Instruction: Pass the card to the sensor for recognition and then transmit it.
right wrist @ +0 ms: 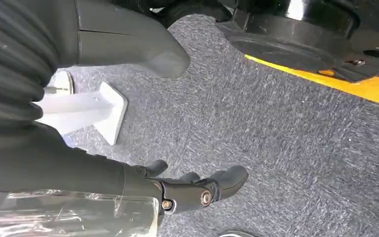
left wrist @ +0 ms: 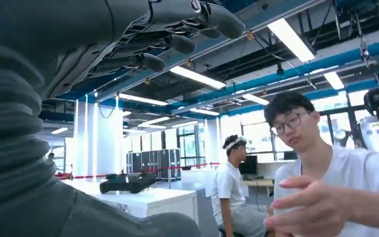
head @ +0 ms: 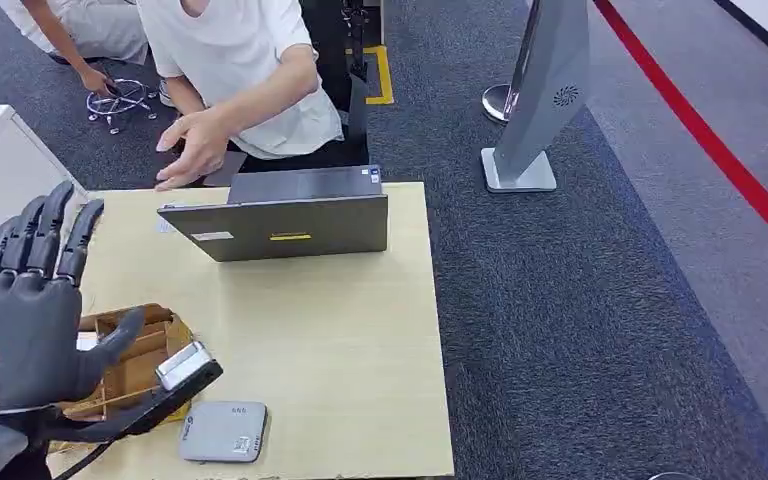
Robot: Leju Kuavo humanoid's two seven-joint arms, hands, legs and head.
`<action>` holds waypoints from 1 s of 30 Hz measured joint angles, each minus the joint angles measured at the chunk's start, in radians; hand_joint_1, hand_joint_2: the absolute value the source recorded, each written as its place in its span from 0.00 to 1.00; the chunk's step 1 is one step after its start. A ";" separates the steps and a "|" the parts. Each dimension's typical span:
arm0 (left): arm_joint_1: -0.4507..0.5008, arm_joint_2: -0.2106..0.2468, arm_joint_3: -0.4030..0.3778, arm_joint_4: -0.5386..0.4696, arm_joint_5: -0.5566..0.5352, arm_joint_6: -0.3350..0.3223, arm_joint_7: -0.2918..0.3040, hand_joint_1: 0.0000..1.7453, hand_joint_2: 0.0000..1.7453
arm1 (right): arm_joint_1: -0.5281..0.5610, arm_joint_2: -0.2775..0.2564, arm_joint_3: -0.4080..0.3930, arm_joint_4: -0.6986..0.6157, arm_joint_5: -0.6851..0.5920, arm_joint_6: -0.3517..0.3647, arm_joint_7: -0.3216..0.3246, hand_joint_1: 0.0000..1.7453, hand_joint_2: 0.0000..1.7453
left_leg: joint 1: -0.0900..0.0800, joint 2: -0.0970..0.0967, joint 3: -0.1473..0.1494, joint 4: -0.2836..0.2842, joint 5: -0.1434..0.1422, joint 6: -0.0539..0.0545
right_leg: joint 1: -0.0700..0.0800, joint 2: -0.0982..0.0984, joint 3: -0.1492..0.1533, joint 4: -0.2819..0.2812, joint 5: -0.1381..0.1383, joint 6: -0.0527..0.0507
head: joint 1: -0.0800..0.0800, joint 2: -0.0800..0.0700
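Two robot hands are holding nothing. Nearest, the left hand (head: 20, 320) is hovering open at the left edge of the tabletop (head: 340, 330), its fingers (head: 55, 230) pointing straight up and its thumb reaching out over one open cardboard box (head: 135, 365). The right hand (right wrist: 128, 173) is hanging over grey carpet, its fingers (right wrist: 227, 177) loosely bent and well apart from the thumb.

One flat grey sensor (head: 223, 432) is lying on the tabletop's near edge, just beside the box. I cannot tell where the card is.

Farther back, one grey laptop (head: 290, 225) is sitting open at the tabletop's far edge, its lid facing the robot. Behind it, one person in a white shirt is reaching a hand (head: 195, 145) down toward the far left corner of the tabletop. A second person (head: 80, 30) is sitting farther back on the left.

To the right, one grey stand (head: 545, 100) is standing on the carpet (head: 580, 300), and one red line (head: 720, 150) is running diagonally across the floor beyond it.
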 joint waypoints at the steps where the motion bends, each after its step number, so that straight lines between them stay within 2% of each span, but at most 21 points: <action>1: 0.026 0.009 0.011 0.002 0.000 0.014 -0.006 0.00 1.00 | -0.001 0.000 0.005 0.003 -0.006 -0.007 0.004 0.00 1.00 | 0.000 0.000 0.000 0.000 0.000 0.000 | 0.000 0.000 0.000 0.000 0.000 0.000 | 0.000 0.000; 4: 0.133 0.032 0.060 0.014 0.007 0.052 -0.021 0.00 1.00 | -0.006 0.000 0.014 0.011 -0.017 -0.026 0.016 0.00 1.00 | 0.000 0.001 0.000 0.000 0.000 0.000 | 0.000 0.001 0.000 0.000 0.000 0.000 | 0.000 0.000; 8: 0.293 0.031 0.131 0.063 0.016 0.095 -0.032 0.00 1.00 | -0.013 0.000 0.019 0.019 -0.017 -0.030 0.034 0.00 1.00 | 0.000 0.002 -0.001 0.000 -0.001 0.000 | 0.000 0.001 -0.001 0.000 -0.001 0.000 | 0.000 0.000; 11: 0.393 0.005 0.184 0.112 0.016 0.117 -0.034 0.00 1.00 | -0.020 0.000 0.017 0.019 -0.015 -0.023 0.034 0.00 1.00 | 0.000 0.002 -0.001 0.000 -0.001 0.000 | 0.000 0.001 -0.001 0.000 -0.001 0.000 | 0.000 0.000; 14: 0.454 -0.032 0.243 0.154 0.007 0.133 -0.052 0.00 1.00 | -0.027 0.000 0.013 0.020 -0.013 -0.014 0.034 0.00 1.00 | 0.000 0.001 -0.001 0.000 -0.001 0.000 | 0.000 0.000 -0.002 0.000 -0.001 0.000 | 0.000 0.000; 18: 0.488 -0.099 0.334 0.200 -0.026 0.149 -0.087 0.00 1.00 | -0.034 0.000 0.006 0.022 -0.007 -0.013 0.034 0.00 1.00 | 0.000 0.001 -0.001 0.000 -0.001 0.000 | 0.000 0.000 -0.002 0.000 -0.001 0.000 | 0.000 0.000; 21: 0.491 -0.129 0.394 0.239 -0.027 0.169 -0.087 0.00 1.00 | -0.037 0.000 0.005 0.022 -0.002 -0.012 0.034 0.00 1.00 | 0.000 0.001 0.000 0.000 -0.001 0.000 | 0.000 0.000 -0.001 0.000 -0.001 0.000 | 0.000 0.000; 26: 0.491 -0.155 0.439 0.272 -0.028 0.175 -0.087 0.00 1.00 | -0.039 0.000 0.004 0.022 0.004 -0.012 0.034 0.00 1.00 | 0.000 0.000 0.000 0.000 -0.001 0.000 | 0.000 0.000 0.001 0.000 0.000 0.000 | 0.000 0.000; 30: 0.484 -0.159 0.455 0.291 -0.028 0.211 -0.051 0.00 1.00 | -0.039 0.000 0.004 0.023 0.008 -0.012 0.034 0.00 1.00 | 0.000 0.000 0.000 0.000 -0.001 0.000 | 0.000 0.000 0.000 0.000 0.000 0.000 | 0.000 0.000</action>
